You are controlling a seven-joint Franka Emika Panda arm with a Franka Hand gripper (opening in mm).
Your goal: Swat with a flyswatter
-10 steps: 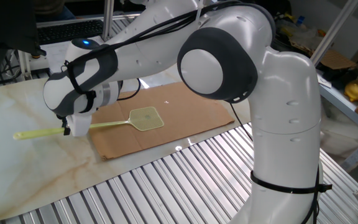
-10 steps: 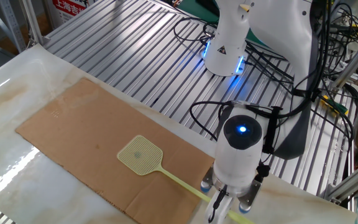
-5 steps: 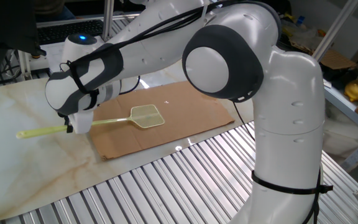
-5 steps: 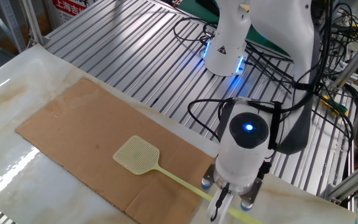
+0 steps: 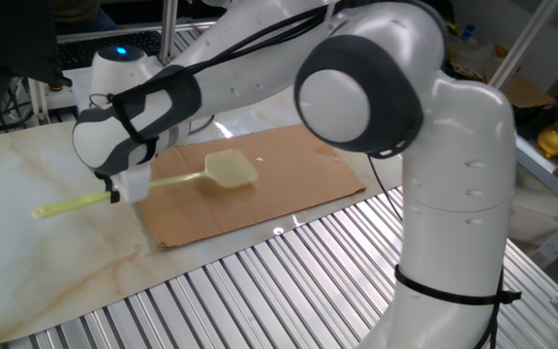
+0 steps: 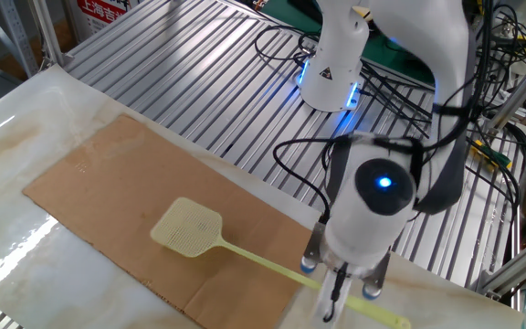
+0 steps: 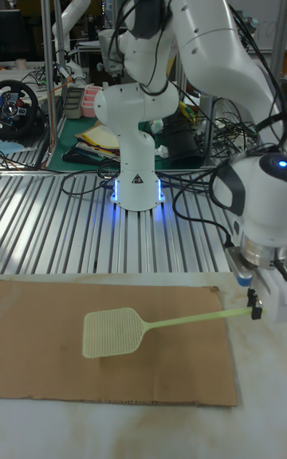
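The flyswatter [image 5: 229, 170] is pale yellow-green, with a squarish mesh head and a long thin handle. My gripper [image 5: 122, 189] is shut on the handle partway along, and the handle's end sticks out to the left. The head hangs tilted a little above the brown cardboard sheet [image 5: 289, 184]. In the other fixed view the flyswatter's head [image 6: 186, 227] is over the cardboard [image 6: 108, 183] and the gripper [image 6: 341, 285] clamps the handle near the sheet's right edge. In the tall view the flyswatter [image 7: 112, 332] stretches left from the gripper [image 7: 257, 305] over the cardboard [image 7: 40, 323].
The cardboard lies on a marbled tabletop [image 5: 27, 262] bordered by a ribbed metal surface [image 5: 289, 281]. The robot's base [image 6: 331, 78] glows blue behind it, with cables [image 6: 409, 155] trailing nearby. Shelves with clutter [image 5: 550, 136] stand at the right.
The gripper has risen and tilted, lifting the flyswatter's head off the cardboard. The head has shifted slightly along the sheet, away from the gripper.
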